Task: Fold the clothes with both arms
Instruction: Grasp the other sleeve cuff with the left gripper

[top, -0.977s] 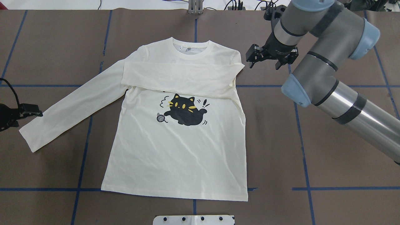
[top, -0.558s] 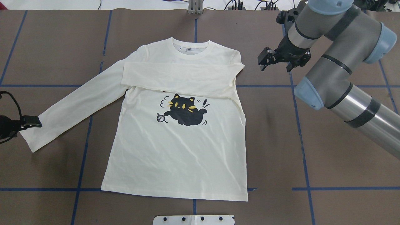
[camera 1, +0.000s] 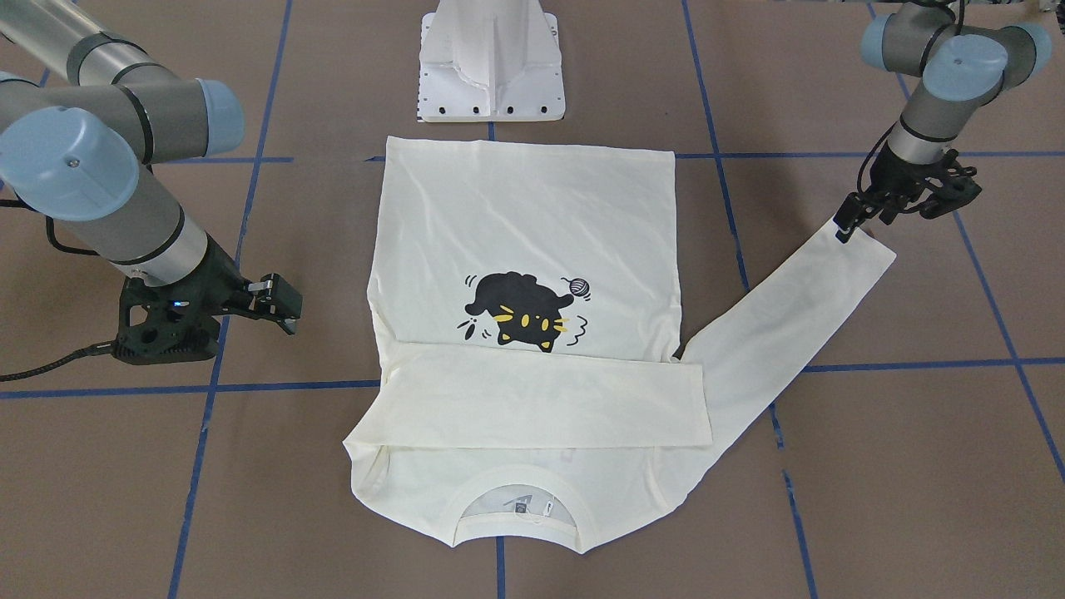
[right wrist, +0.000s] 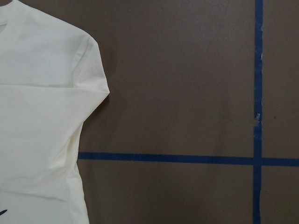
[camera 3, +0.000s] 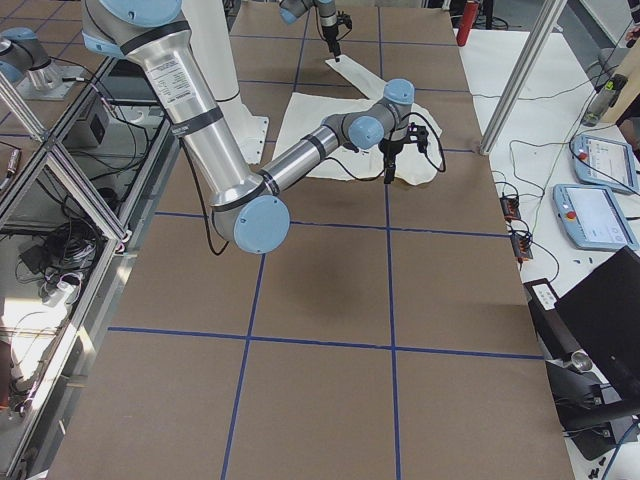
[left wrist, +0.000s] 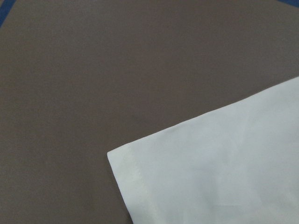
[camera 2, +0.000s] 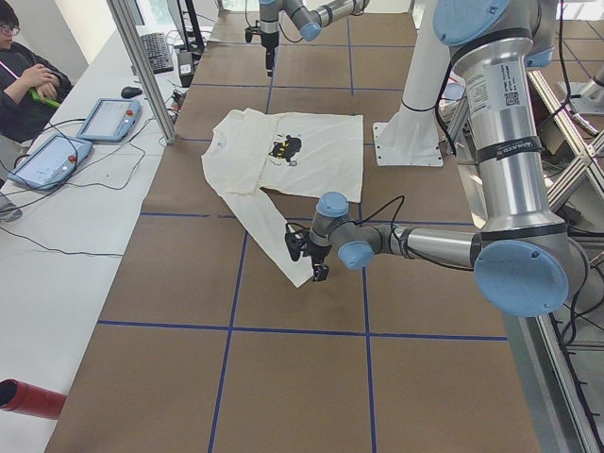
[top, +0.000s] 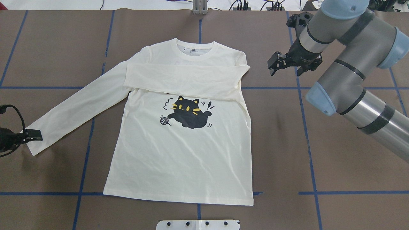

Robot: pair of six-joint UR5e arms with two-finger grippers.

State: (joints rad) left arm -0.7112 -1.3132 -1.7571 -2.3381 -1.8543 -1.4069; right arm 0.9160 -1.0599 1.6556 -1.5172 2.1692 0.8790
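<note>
A robotics lab: teach pendants (camera 2: 107,119), aluminium post (camera 2: 143,68), tape-gridded table (top: 351,207).

Quick count: one T-shirt (top: 179,159), two arms (left arm (camera 1: 923,116), right arm (camera 1: 125,208)), one white base (camera 1: 491,66), two tablets (camera 2: 111,118) (camera 2: 47,160), one person (camera 2: 24,80).

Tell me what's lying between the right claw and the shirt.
Only bare brown table. The overhead view shows nothing in the gap between the right claw and the shirt.
</note>
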